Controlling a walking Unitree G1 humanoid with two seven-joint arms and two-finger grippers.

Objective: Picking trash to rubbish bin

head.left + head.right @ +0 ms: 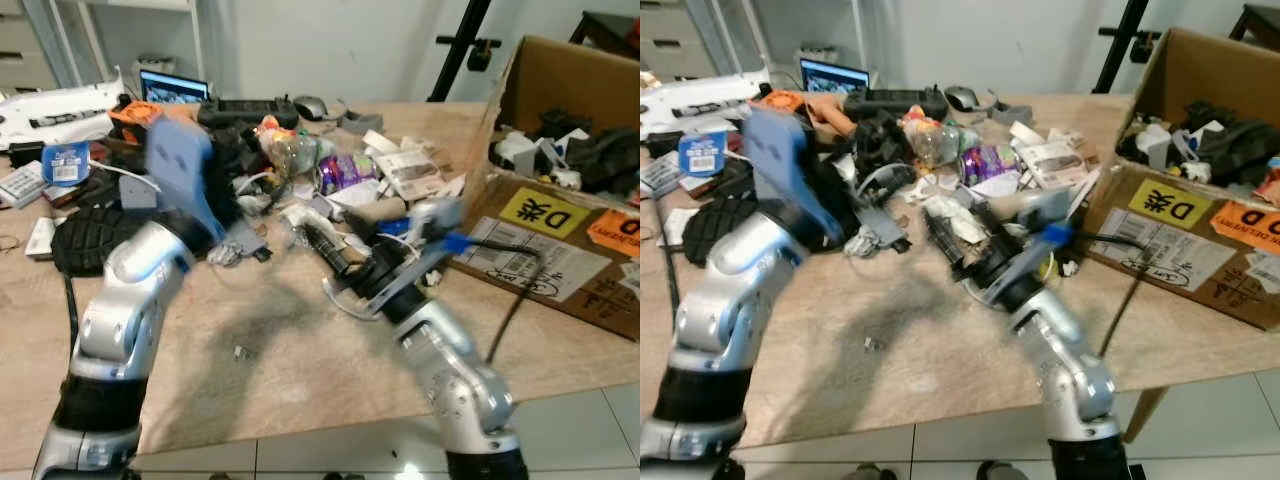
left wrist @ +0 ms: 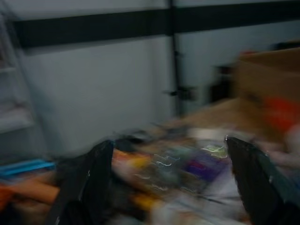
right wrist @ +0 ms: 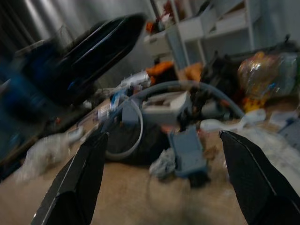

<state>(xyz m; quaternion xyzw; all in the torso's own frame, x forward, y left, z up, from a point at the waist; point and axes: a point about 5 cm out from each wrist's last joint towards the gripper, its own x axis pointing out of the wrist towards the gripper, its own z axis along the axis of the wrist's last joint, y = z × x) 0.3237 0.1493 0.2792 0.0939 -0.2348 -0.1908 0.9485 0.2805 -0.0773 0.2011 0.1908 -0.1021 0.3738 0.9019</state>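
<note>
Both arms are up over the wooden table (image 1: 300, 370), and motion blur is heavy in all views.

Left gripper (image 2: 168, 183): fingers spread wide with nothing between them. Its wrist view looks across the clutter toward the cardboard box (image 1: 570, 90). In the head views the left arm's blue wrist housing (image 1: 185, 165) is raised above the left side of the pile. This reads as a hover, not a grasp.

Right gripper (image 3: 164, 178): fingers also splayed apart and empty. The wrist view looks low along the tabletop at a grey tube loop (image 3: 187, 89), a small grey-blue block (image 3: 187, 150) and a crumpled white scrap (image 3: 164, 164). In the head views the right gripper sits at the near edge of the pile.

The trash pile (image 1: 330, 190) is mid-table, and mixes wrappers, a purple packet (image 1: 345, 170) and a clear plastic bag (image 1: 290, 145). None of it is held yet. No rubbish bin can be made out. The open box at the robot's right already holds mixed junk, so it is probably serving as the drop point.

Judgement: the robot is at the reach/select stage, with the open jaws set for a low approach. The clutter is tangled, so snagging a neighbouring item is likely.
</note>
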